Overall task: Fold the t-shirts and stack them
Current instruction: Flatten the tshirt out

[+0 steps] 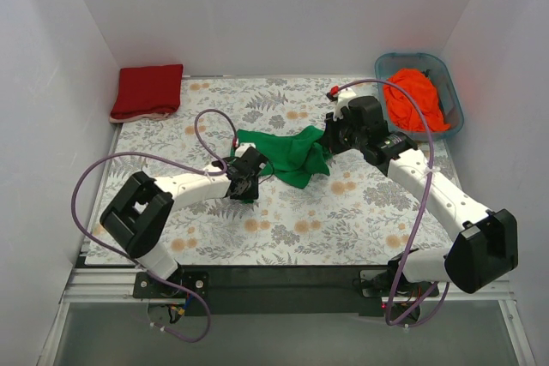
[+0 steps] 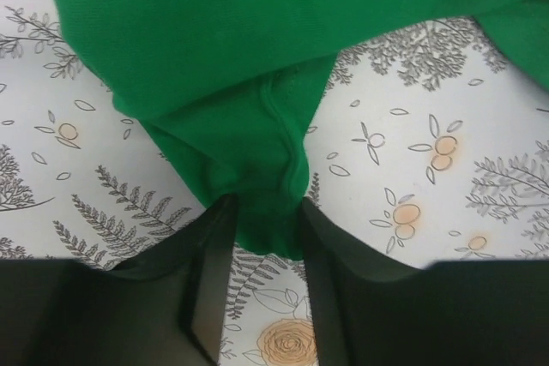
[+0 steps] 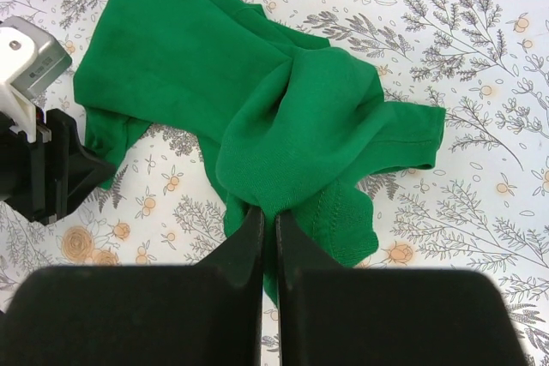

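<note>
A bright green t-shirt (image 1: 287,153) lies crumpled in the middle of the flowered table. My left gripper (image 1: 251,171) is at its near-left edge. In the left wrist view a hemmed fold of the green t-shirt (image 2: 223,57) fills the gap between the left gripper's (image 2: 262,212) tips. My right gripper (image 1: 328,139) is at the shirt's right side, shut on a bunched ridge of the green t-shirt (image 3: 283,100), as the right wrist view shows at the right gripper (image 3: 268,216). A dark red t-shirt (image 1: 147,90) lies folded at the back left. A bright orange t-shirt (image 1: 414,99) sits in the tub.
The blue-grey tub (image 1: 453,100) stands in the back right corner. White walls close in the table on three sides. Purple cables (image 1: 206,130) loop above both arms. The left arm's wrist (image 3: 39,156) shows at the left edge of the right wrist view.
</note>
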Controlling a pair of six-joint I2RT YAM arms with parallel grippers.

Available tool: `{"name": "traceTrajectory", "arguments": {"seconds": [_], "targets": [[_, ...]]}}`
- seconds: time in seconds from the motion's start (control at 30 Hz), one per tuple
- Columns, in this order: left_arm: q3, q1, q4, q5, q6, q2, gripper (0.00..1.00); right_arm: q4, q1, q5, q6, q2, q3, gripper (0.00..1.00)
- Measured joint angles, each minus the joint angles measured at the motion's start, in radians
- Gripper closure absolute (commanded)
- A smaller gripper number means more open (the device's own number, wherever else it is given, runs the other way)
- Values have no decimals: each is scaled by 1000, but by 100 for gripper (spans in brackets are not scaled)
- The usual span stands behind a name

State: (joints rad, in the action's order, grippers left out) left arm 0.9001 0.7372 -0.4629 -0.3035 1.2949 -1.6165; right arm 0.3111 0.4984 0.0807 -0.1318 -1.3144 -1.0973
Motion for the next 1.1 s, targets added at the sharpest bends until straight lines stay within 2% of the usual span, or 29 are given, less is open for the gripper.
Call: {"name": "traceTrajectory", "arguments": {"seconds": [0.03,0.07,0.1,0.3,0.37,0.57,0.7,0.8,0.83,0.87,0.9,1.03,1.1], "targets": [[3,1,-1,-10,-2,-6,85,0,0,0,0,0,0,99],[3,2,-2,-23,-5,-10,95,0,0,0,0,0,0,99],[5,4,-5,-45,-9,-12,100,0,0,-2,0,1,1,99],[4,-5,-76,-216,-47,60,100,5,-8,-110,-3,29,10,99],[-4,-35,-87,-270,-78,159,100,10,-24,-182,-10,55,14,99],[-24,-290,-36,-409,-243,558,100,26,-115,-353,-33,153,14,98],[-31,-326,-10,-464,-311,718,100,34,-129,-381,-29,201,13,96],[-47,-323,12,-464,-345,798,100,39,-125,-374,-23,228,13,87],[-58,-323,28,-462,-357,821,100,39,-125,-373,-21,232,12,81],[-72,-323,44,-458,-373,843,100,39,-124,-369,-21,232,8,70],[-83,-323,57,-455,-381,852,100,39,-124,-365,-20,225,4,67],[-152,-328,128,-442,-404,819,100,46,-132,-364,5,111,-71,62],[-181,-330,160,-426,-410,752,100,48,-141,-365,8,-18,-141,62]]}}
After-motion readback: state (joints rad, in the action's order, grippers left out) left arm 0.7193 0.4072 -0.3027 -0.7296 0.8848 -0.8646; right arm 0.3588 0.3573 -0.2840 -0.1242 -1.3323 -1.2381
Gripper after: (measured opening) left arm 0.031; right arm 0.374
